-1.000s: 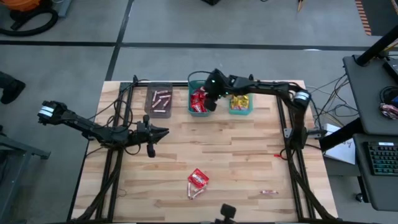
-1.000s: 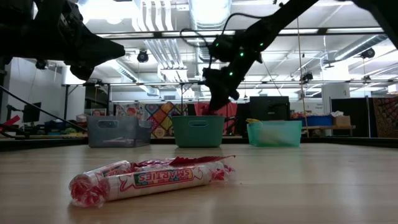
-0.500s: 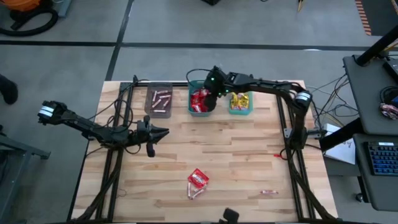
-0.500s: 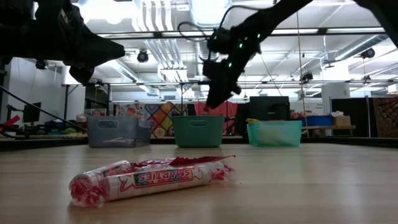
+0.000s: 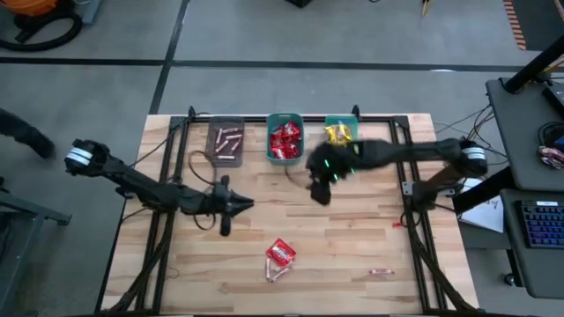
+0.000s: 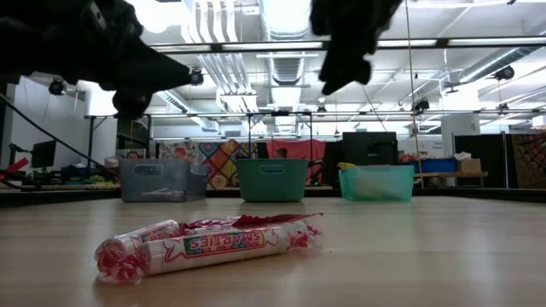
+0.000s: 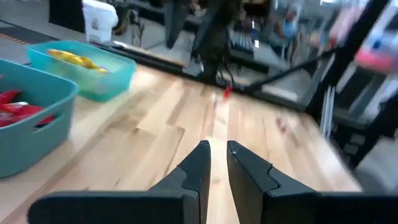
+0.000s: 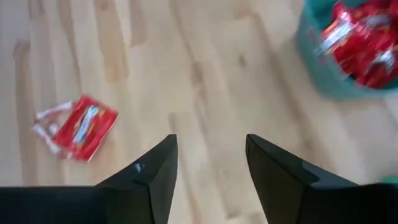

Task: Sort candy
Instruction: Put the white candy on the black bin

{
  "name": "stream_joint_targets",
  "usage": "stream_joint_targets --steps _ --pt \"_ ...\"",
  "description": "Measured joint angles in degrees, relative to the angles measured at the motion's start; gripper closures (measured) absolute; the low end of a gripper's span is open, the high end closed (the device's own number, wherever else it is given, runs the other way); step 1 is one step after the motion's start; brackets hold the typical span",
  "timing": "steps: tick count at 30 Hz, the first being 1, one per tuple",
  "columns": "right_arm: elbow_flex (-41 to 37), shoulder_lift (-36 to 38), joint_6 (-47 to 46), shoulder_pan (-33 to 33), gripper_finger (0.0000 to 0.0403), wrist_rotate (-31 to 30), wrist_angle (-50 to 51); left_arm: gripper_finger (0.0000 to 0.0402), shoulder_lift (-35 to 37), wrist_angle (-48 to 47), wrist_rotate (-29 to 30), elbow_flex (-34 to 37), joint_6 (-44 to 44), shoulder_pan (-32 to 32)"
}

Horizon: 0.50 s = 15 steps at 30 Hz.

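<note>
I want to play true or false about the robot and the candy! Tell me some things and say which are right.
1. The right gripper is open with nothing in it. True.
2. The middle teal bin holds yellow candy. False: it holds red packets; the yellow packets lie in the teal bin beside it.
3. A red packet lies on the table near the front. True.
4. The left gripper is holding a candy. False: its fingers are almost together with nothing between them.
5. The grey bin holds pinkish stick pieces. True.
</note>
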<state>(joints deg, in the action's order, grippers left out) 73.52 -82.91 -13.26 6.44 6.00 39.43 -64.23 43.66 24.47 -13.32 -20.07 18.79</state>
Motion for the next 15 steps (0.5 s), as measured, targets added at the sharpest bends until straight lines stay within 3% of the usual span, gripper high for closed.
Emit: stream_joint_targets --steps 4,9,15 --pt "-5.03 3.57 -6.29 -9.04 0.0225 -6.40 -1.16 0.0363 -7.93 -1.86 -0.87 -4.90 4.11 1.31" --pt "-9.24 5.04 -12.52 -17.78 0.0225 -7.50 -1.91 0.0335 -15.32 -2.73 -7.05 -9.38 5.67 1.87" --pt "-17.51 4.80 -7.52 -28.14 0.0225 -7.04 -9.58 0.0268 -21.62 -13.47 -14.32 -14.99 8.12 7.80"
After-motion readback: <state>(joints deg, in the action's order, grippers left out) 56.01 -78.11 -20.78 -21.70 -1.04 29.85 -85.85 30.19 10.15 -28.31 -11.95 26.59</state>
